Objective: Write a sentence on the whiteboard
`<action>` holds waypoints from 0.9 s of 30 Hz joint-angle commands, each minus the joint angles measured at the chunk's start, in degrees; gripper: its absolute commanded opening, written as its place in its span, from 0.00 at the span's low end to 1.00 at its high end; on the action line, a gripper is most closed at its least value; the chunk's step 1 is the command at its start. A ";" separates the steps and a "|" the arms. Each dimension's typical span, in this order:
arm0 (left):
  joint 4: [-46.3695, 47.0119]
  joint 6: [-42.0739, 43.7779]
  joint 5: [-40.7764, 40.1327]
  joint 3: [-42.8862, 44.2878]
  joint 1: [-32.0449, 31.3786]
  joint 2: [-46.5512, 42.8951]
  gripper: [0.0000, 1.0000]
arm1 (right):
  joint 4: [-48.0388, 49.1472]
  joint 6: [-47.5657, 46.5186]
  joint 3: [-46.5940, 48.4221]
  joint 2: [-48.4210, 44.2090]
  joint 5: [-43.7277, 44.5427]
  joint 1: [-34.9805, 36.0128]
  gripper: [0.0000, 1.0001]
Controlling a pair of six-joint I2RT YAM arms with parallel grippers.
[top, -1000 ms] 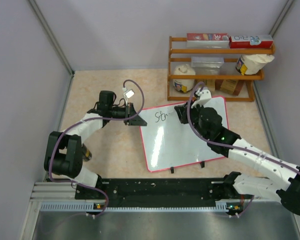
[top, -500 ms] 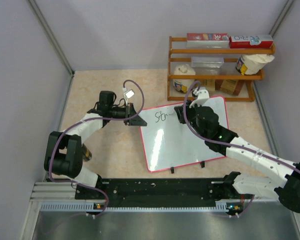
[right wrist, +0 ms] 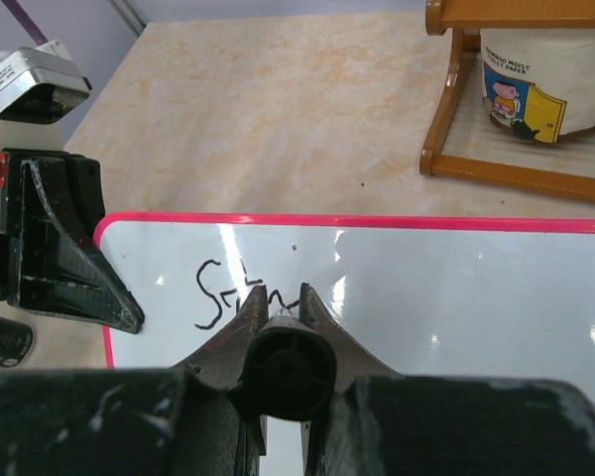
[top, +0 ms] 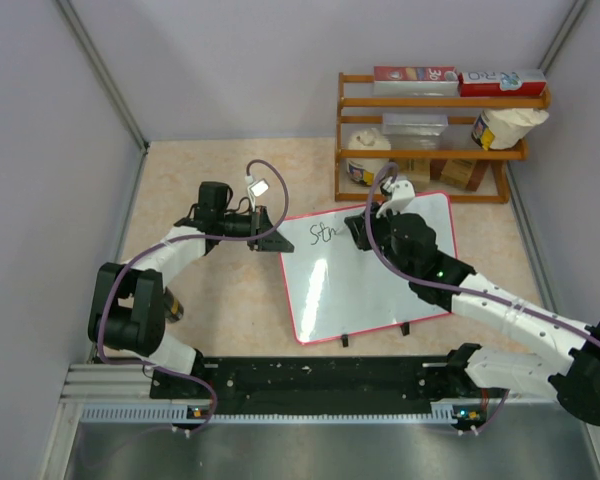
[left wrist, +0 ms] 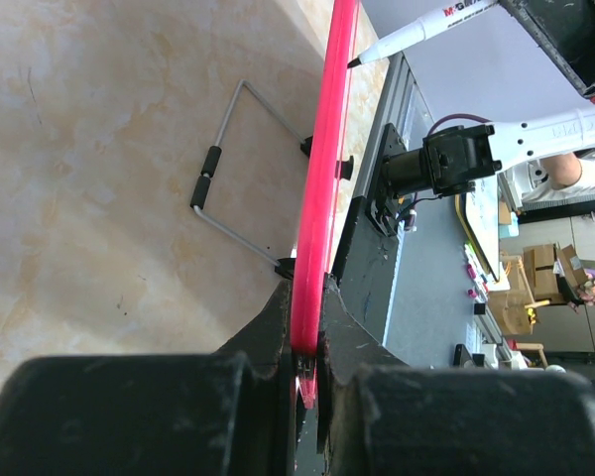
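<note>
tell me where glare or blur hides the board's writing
Top external: a pale glare streak on the glossy white red-framed whiteboard, below the black marker writing. Right wrist: small glints beside it, near jaws blurred. Left wrist: board edge-on, writing unseen.

Beige marble-look tabletop point(top: 230, 180) carrying it all. Far right: wooden shelf rack point(top: 420, 152) standing on it, feet flat. Centre-right: big glossy white board w/ thin red frame point(top: 350, 290), propped at a tilt, two small black feet point(top: 344, 341) down on the top, grey wire stand point(left wrist: 228, 164) resting behind. Near edge: black rail point(top: 310, 378).
</note>
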 commanded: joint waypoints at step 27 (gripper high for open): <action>-1.85 7.53 -8.05 -1.43 -2.41 -0.05 0.00 | -0.60 0.09 0.99 -0.70 5.85 -0.67 0.00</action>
